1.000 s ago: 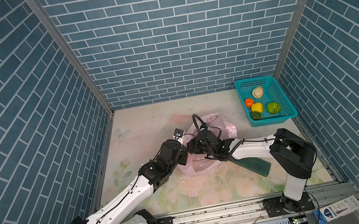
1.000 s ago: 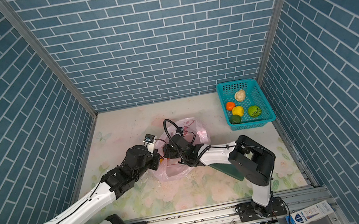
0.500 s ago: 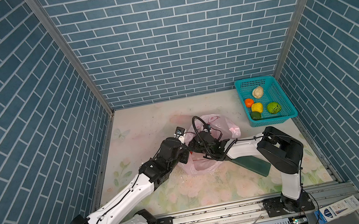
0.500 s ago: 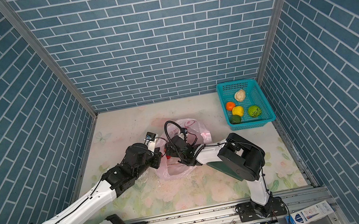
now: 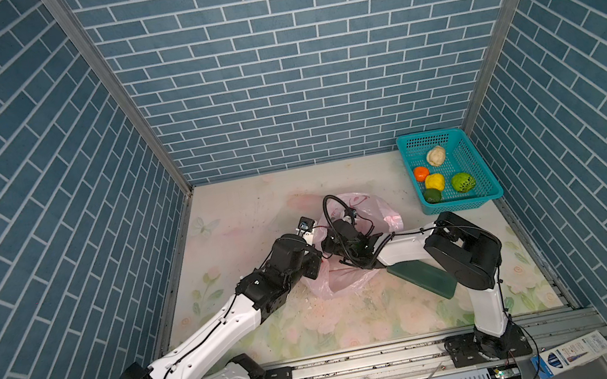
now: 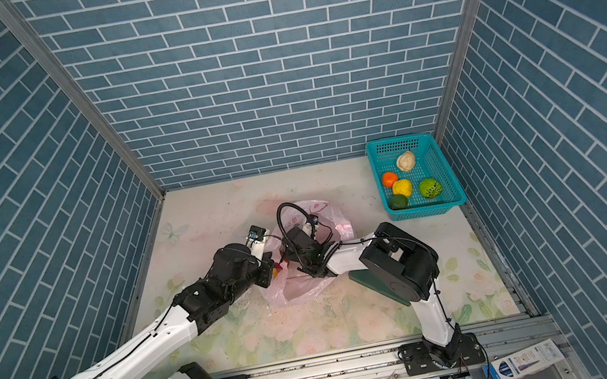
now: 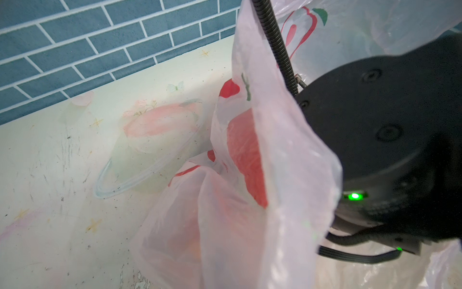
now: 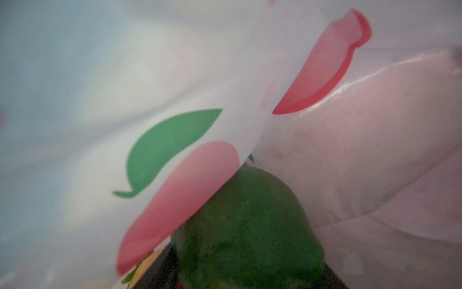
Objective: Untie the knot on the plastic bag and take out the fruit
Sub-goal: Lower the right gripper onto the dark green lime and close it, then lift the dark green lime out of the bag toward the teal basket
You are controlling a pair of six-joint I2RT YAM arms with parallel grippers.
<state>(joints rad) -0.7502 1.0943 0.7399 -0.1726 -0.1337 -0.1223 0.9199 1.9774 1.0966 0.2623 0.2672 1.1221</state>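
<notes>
Reaching into the plastic bag (image 5: 345, 278) for a green fruit (image 8: 247, 225).
Holding the rim up, apparently, in clenched left fingers; meeting the fruit dead ahead between the right fingers (image 8: 160, 270), deep inside the bag on the tabletop (image 5: 254, 207); cannot tell whether gripped yet.

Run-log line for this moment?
left tool: shut on plastic bag | right tool: inside bag, flanking dark green fruit | basket: five fruits

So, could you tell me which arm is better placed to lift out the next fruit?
Right: the right tool sits inside the plastic bag, straddling a dark green fruit. The left tool is shut, apparently holding the bag's edge.
</notes>
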